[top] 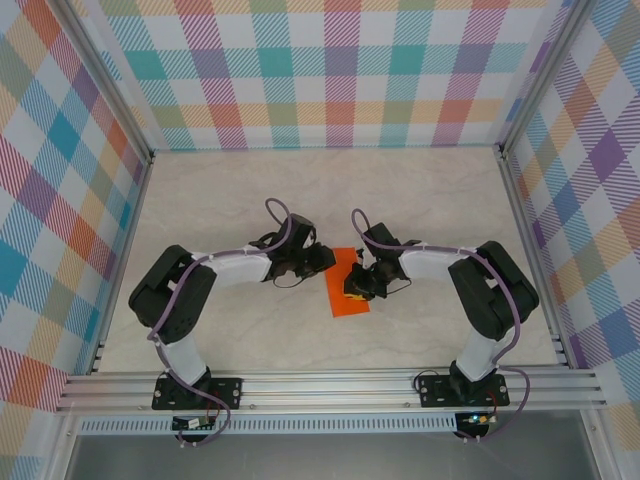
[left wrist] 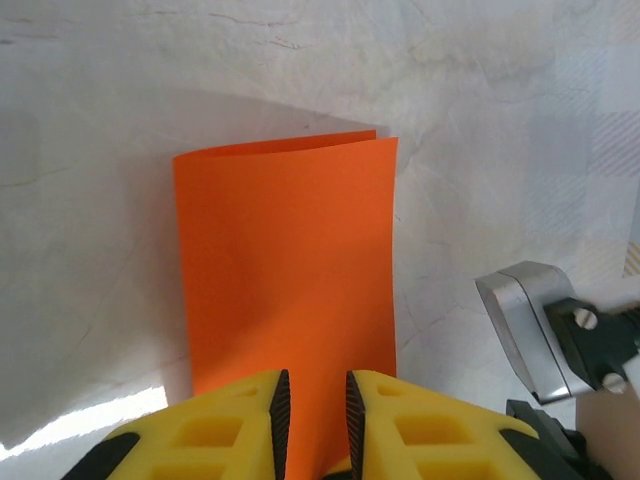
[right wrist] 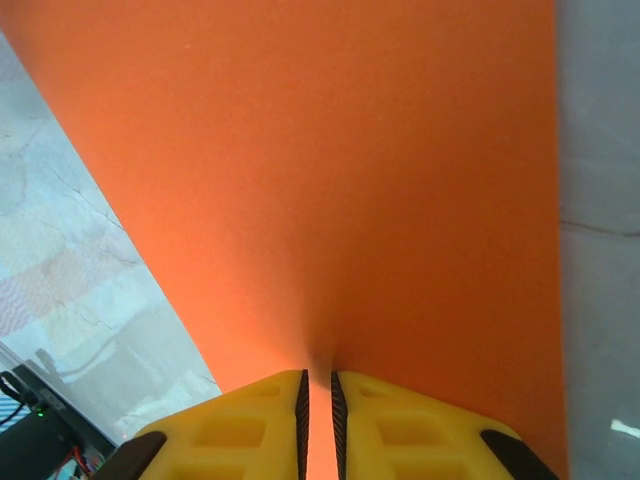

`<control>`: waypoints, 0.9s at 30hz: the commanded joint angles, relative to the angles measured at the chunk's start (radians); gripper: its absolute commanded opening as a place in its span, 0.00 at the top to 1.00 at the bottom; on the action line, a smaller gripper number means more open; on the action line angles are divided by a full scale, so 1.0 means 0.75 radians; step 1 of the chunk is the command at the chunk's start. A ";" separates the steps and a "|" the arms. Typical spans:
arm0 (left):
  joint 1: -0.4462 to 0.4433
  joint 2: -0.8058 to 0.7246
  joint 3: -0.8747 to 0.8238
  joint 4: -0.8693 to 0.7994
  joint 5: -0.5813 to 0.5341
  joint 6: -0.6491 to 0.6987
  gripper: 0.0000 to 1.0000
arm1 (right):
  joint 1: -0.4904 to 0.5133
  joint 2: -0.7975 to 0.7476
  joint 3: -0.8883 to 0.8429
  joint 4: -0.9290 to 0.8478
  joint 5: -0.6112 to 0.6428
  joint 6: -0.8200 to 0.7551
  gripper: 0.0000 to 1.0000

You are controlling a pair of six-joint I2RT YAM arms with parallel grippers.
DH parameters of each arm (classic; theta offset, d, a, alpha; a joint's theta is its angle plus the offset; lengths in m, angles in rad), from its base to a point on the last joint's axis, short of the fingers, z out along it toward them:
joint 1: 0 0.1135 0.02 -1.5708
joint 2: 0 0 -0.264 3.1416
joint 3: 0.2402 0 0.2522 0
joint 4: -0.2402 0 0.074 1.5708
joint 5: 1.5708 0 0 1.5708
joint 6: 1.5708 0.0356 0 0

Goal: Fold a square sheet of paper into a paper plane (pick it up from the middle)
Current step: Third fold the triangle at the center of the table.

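Observation:
The square sheet of paper (top: 349, 292) is bright orange and lies near the middle of the table as a narrow doubled strip. Its two layers show at the far edge in the left wrist view, paper (left wrist: 290, 260). My left gripper (top: 330, 264) is at the strip's left side. Its yellow fingers (left wrist: 235, 420) stand a little apart, with the paper running into the gap of the left gripper (left wrist: 318, 395). My right gripper (top: 357, 286) is over the strip's right part. In the right wrist view the paper (right wrist: 330, 180) lies under the nearly closed right gripper (right wrist: 319, 385).
The pale marbled table (top: 300, 190) is walled by plaid panels (top: 330, 70) on three sides, with an aluminium rail (top: 330, 385) along the near edge. A grey metal part of the right arm (left wrist: 530, 320) sits close to the right of my left fingers.

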 commanded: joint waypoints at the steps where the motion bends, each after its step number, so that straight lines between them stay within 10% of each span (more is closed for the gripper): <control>1: -0.008 0.070 0.044 0.058 0.069 0.000 0.77 | -0.004 -0.006 -0.030 0.036 -0.009 0.028 0.82; 15: -0.008 0.159 0.034 -0.030 0.002 0.078 0.80 | -0.130 -0.221 -0.085 -0.107 0.075 -0.061 0.58; 27: -0.008 0.165 0.043 -0.030 0.053 0.132 0.79 | -0.198 -0.143 -0.077 -0.033 -0.089 -0.080 0.55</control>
